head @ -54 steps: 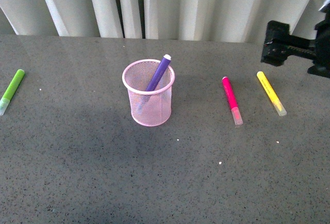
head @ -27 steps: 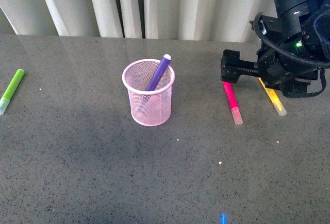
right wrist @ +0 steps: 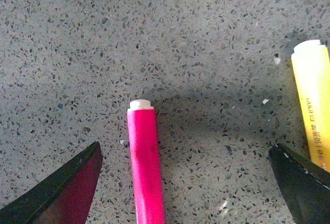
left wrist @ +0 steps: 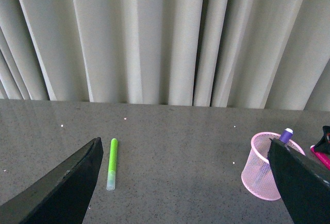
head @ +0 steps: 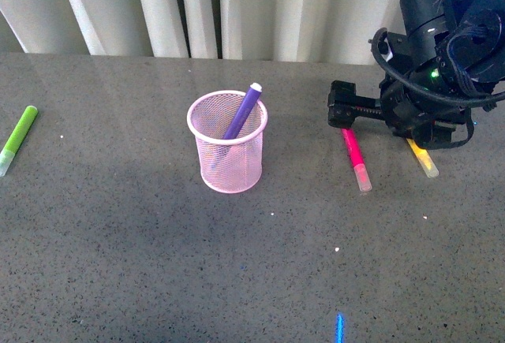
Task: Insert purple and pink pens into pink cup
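Right tool point(head: 341, 112) low over the pink pen point(head: 353, 152), right of centre in the front view; the purple pen point(head: 243, 111) already leans inside the cup point(head: 229, 154), left of centre.

The pink pen lies flat on the grey counter point(head: 260, 280), clear cap toward the lower edge, with a yellow marker point(head: 424, 159) just to its right. It looks light, stiff and smooth-barrelled, likely to roll or slip, so a pinch across the barrel near its middle seems safest. The right arm reaches in from the upper right, wrist bent downward. Its wrist view shows the jaws spread wide and empty, the pen's plain end between them, touching neither. The left tool point(left wrist: 183, 144), also released and empty, is out of the front view.
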